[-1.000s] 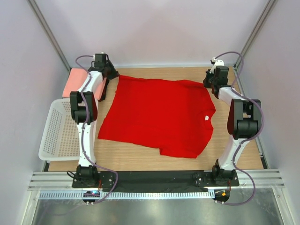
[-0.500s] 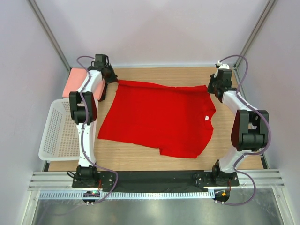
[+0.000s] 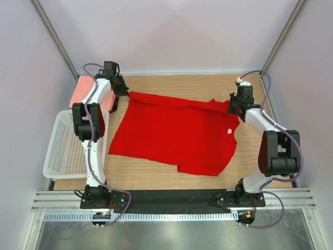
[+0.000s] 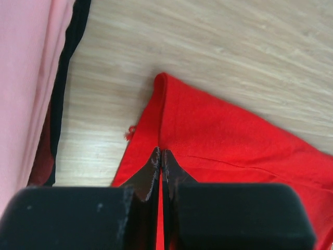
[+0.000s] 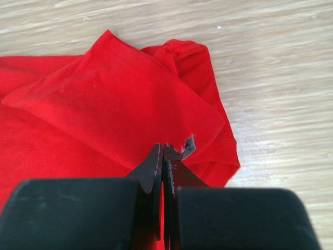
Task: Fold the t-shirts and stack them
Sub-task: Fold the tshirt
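A bright red t-shirt (image 3: 174, 133) lies spread on the wooden table. My left gripper (image 3: 125, 94) is shut on its far left corner; in the left wrist view (image 4: 161, 156) the jaws pinch the red cloth (image 4: 218, 135). My right gripper (image 3: 231, 105) is shut on the far right corner, where the cloth (image 5: 119, 104) is folded over and bunched ahead of the gripper (image 5: 165, 151). A folded salmon-pink t-shirt (image 3: 82, 91) lies at the far left on a dark one (image 4: 65, 67); the pink one also shows in the left wrist view (image 4: 23, 78).
A white plastic mesh basket (image 3: 65, 143) stands on the table at its left edge. Grey walls and metal posts close in the back and sides. A black rail (image 3: 171, 197) carries both arm bases at the near edge.
Both grippers have drawn the shirt's far edge toward the near side; the far edge now sits lower and the right corner has folded over. The right arm's elbow swung out.
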You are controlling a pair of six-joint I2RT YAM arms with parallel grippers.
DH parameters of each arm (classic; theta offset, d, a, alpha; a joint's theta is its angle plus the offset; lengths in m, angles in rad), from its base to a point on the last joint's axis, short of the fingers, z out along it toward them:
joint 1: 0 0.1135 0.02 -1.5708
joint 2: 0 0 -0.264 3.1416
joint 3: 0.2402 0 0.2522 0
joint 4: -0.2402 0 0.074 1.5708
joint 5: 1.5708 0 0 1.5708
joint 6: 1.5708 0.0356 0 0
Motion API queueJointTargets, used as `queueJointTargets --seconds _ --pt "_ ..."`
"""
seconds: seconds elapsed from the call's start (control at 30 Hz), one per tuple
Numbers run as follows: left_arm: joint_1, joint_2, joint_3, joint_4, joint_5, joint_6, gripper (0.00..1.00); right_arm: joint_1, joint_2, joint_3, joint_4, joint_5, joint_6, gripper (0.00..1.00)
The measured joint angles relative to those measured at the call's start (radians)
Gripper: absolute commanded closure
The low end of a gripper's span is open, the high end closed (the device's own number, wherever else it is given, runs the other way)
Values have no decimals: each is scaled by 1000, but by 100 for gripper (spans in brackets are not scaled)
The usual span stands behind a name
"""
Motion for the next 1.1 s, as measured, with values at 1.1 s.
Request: queueJointTargets --seconds 1.1 --pt "-56 -17 -105 -148 -232 48 100 1 -69 -166 -115 21 131 99"
